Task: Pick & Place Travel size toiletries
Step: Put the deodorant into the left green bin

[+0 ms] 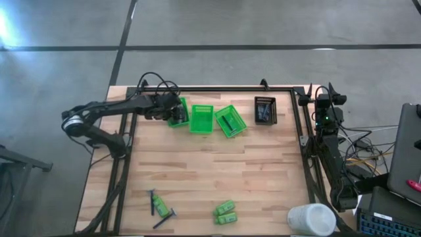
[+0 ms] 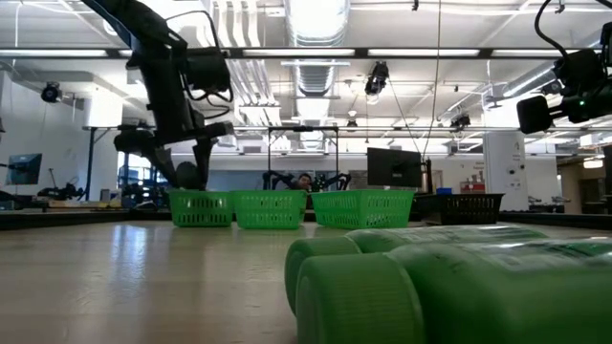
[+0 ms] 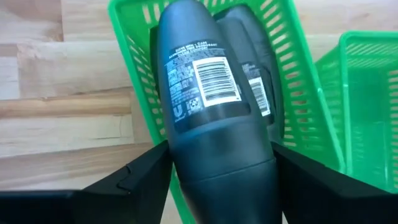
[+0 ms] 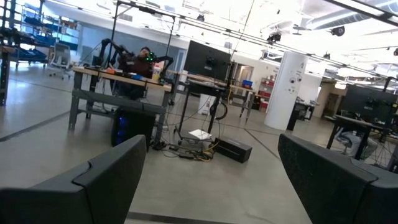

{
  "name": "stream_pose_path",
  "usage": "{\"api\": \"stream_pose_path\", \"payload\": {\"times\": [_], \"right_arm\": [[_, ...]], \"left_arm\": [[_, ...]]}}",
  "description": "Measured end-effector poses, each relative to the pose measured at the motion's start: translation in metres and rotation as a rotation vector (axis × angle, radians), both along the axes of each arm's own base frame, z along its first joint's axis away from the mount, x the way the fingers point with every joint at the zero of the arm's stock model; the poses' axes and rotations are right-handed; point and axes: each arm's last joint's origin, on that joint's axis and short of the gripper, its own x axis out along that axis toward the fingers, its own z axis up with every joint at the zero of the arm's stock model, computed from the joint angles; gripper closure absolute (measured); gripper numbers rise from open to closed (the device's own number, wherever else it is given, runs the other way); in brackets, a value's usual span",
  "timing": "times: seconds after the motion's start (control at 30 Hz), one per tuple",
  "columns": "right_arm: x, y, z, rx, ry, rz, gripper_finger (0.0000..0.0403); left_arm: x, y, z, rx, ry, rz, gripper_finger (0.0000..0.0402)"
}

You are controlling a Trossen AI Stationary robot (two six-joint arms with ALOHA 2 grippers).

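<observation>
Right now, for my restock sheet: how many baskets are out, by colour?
Green baskets: 3
Black basket: 1
Total: 4

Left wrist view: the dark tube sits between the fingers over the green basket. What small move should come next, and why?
Probably open the left pincer wider and lift away: the dark tube already hangs over the leftmost green basket, beside a second tube lying inside, so letting go should drop it in.
</observation>
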Motion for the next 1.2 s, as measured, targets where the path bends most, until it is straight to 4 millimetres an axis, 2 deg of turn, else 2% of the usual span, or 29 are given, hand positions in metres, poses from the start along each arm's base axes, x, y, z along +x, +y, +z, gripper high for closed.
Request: {"api": "stream_pose_path", "payload": {"times": [0.33, 1.2], "right_arm": [[0.0, 0.0, 0.0, 0.001, 0.0, 0.0, 0.0039], [0.0, 0.0, 0.0, 0.0, 0.0, 0.0, 0.0039]], "left_arm": [[-0.006, -0.002, 0.013, 0.066, -0.021, -0.001, 0.0144], [-0.01, -0.003, 0.011, 0.068, 0.04, -0.022, 0.0142]]}}
